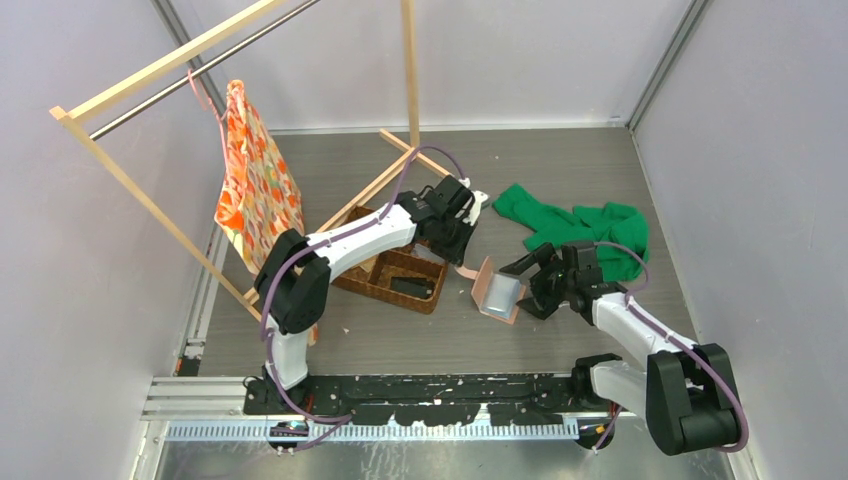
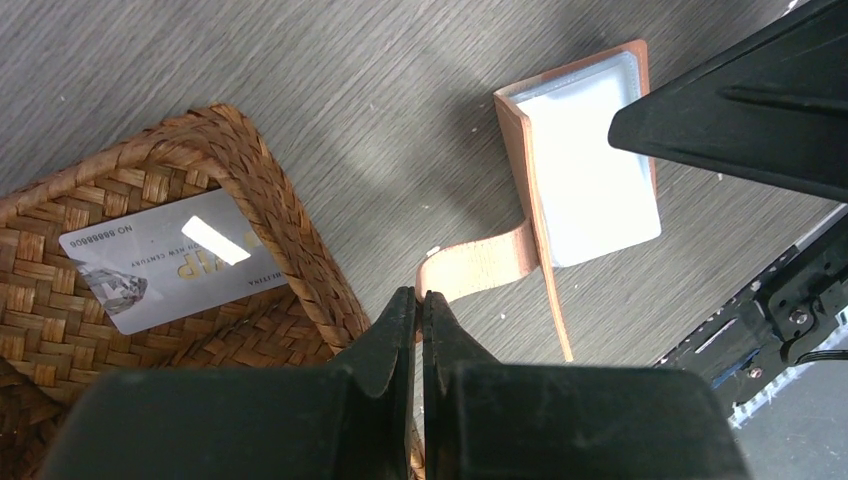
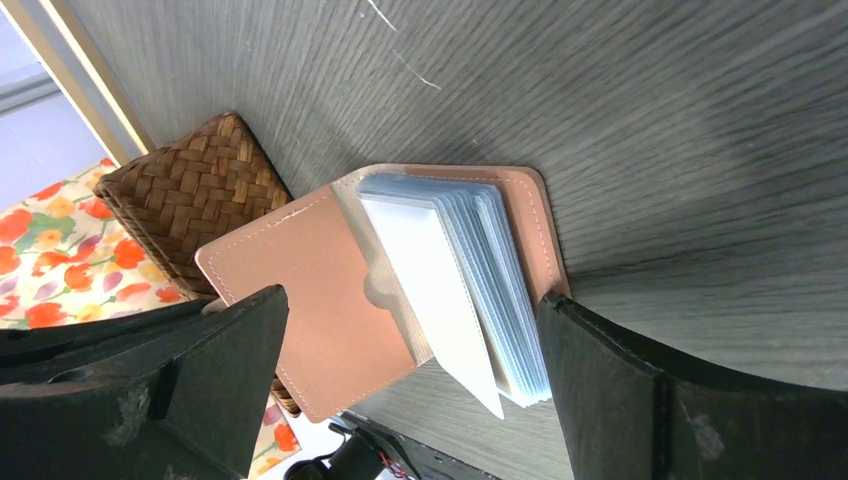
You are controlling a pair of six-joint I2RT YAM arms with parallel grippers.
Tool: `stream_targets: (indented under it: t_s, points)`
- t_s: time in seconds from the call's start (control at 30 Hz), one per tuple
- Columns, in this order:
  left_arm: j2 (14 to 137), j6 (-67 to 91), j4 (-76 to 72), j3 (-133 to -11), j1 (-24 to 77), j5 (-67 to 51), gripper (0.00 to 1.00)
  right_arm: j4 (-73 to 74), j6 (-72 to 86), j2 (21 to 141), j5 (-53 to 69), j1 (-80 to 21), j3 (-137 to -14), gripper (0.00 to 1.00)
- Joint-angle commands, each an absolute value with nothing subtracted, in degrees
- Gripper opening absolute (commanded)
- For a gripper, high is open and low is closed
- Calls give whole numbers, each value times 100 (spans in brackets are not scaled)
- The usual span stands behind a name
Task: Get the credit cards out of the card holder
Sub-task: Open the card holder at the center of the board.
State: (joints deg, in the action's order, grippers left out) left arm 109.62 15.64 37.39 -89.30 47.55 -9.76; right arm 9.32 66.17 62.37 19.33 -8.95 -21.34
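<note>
The salmon-pink card holder stands open on the table, its stack of clear sleeves fanned out from the pink cover. I cannot make out any credit cards inside the sleeves. My left gripper is shut on the end of the holder's strap tab. My right gripper is open wide, one finger on each side of the holder. One silver-grey credit card lies in the woven basket.
The brown woven basket sits just left of the holder, under my left arm. A green cloth lies behind my right gripper. A wooden rack with an orange floral cloth stands at the back left.
</note>
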Motion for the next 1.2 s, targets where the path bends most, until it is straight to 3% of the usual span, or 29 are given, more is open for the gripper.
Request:
stream_targets:
  t_s: [0.0,0.7,1.03,1.17]
  points:
    - [10818,1406,3793,-8818,4702,-1085,1,377,6578,6304,2130,-929,-2058,99]
    - [11005,1552,3669,-8821,4702,-1678,1,147,6668,6144,2546,-1037,-2125,99]
    - [10818,1907,3402,-8933,4869,-2160,1,3156,5575,4960,645,-941,-2915,98]
    - [11218,2087,3556,-9667,5211,-2404,1,3918,5559,4252,518,-355,-3037,99]
